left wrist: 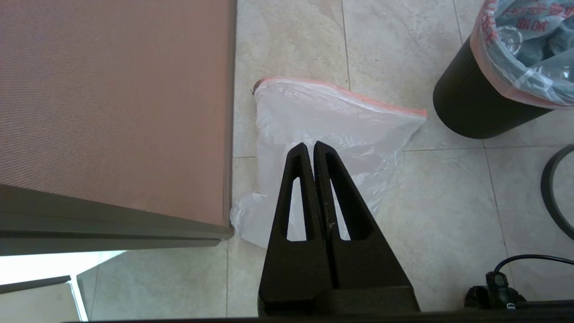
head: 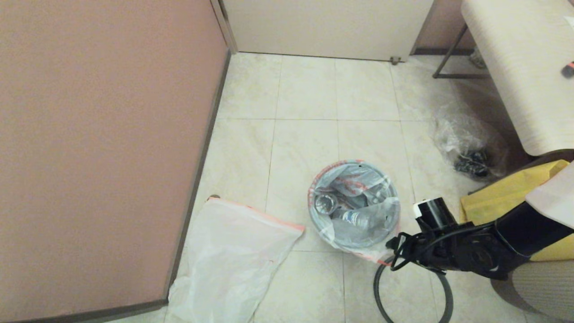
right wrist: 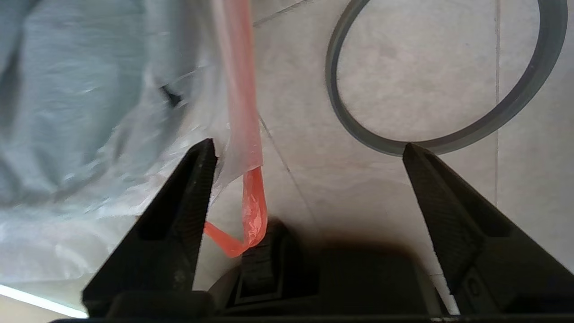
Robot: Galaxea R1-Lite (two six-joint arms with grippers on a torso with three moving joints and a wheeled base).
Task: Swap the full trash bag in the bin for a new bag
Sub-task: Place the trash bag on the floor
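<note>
The full trash bag (head: pixel 354 204), white with an orange-red hem, lines the black bin (left wrist: pixel 471 107) and holds bottles. My right gripper (head: pixel 394 251) is at the bag's near edge, open (right wrist: pixel 308 146). The bag's hem and orange drawstring loop (right wrist: pixel 252 211) hang loose between its fingers, close to one finger. The dark grey ring (head: pixel 377 289) lies on the floor beside the bin. The new bag (head: pixel 233 255) lies flat on the tiles by the wall. My left gripper (left wrist: pixel 310 144) hovers above it, shut and empty; it is out of the head view.
A pink wall panel (head: pixel 103 148) bounds the left. A clear wrinkly bag with dark contents (head: pixel 471 148) and a yellow tote (head: pixel 502 197) sit to the right, under a pale bench (head: pixel 515 67). Open tiles lie beyond the bin toward the door.
</note>
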